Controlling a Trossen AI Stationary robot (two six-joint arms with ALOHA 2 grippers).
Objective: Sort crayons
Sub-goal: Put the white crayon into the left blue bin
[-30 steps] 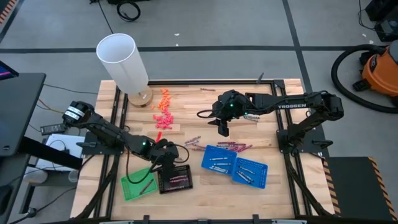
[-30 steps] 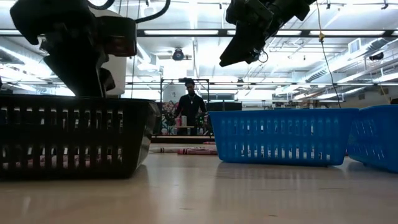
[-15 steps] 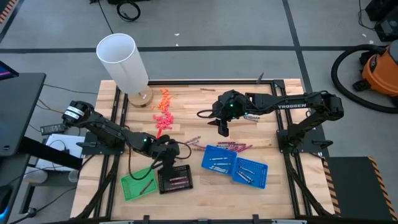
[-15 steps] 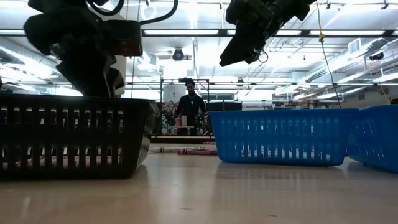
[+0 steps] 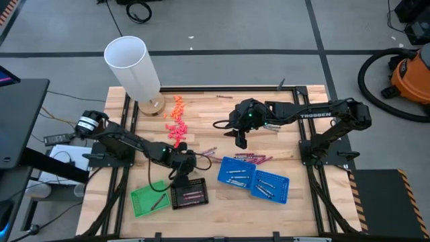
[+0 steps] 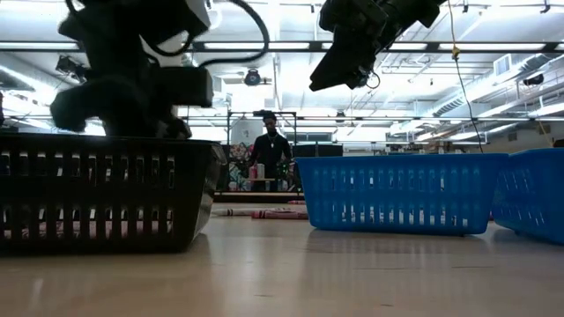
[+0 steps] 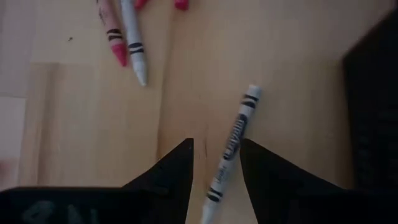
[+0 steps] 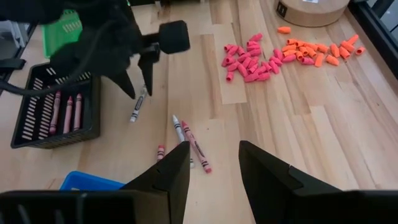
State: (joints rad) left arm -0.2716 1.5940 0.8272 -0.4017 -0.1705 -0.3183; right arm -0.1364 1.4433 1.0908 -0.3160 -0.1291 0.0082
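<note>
**Light, slick stick: pinch it mid-barrel**

As my left gripper (image 7: 216,163) hovers open and empty over a silver crayon (image 7: 233,145) just beside the black basket (image 5: 188,194), I'd pinch mid-wrapper; it seems light, stiff, roll-prone. My right gripper (image 8: 213,163) waits open, higher up.
</note>
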